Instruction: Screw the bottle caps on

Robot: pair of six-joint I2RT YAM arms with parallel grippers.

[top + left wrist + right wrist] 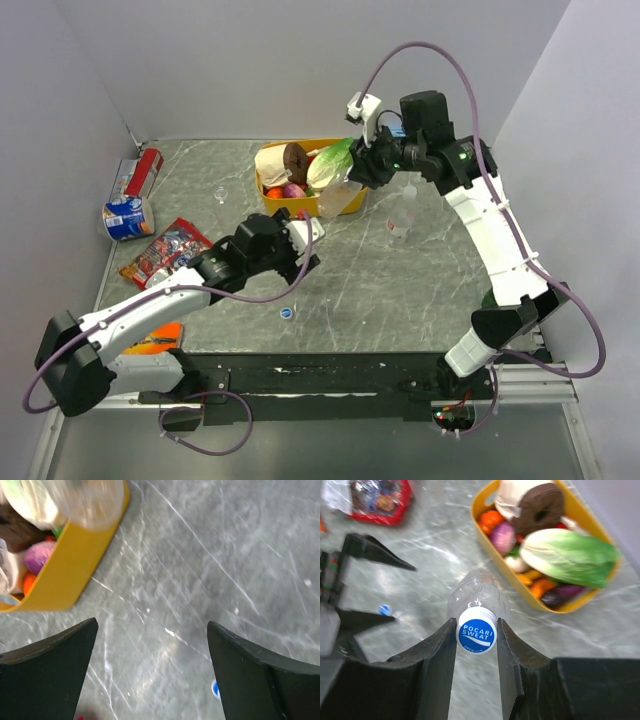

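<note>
The right gripper [476, 625] was raised over the table [400, 290], just beside the near edge of the yellow tub [290, 204]. Its fingers [437, 650] were pinched against either side of the fitted cap [476, 632], blue with white lettering, on the held bottle [479, 594]. That bottle hung tilted beneath the gripper, and its lower end lay close to the tub wall; contact there could not be confirmed. A standing bottle [401, 212] was upright on the table to the right of the tub, apart from both arms; whether it carried a cap could not be told. The left gripper [151, 624] was raised well above the table centre with its fingers spread wide and nothing between them. One loose cap [287, 313], blue, lay flat on the table nearer the bases, just beside the left gripper and touching neither finger. The tub held assorted food items.
</note>
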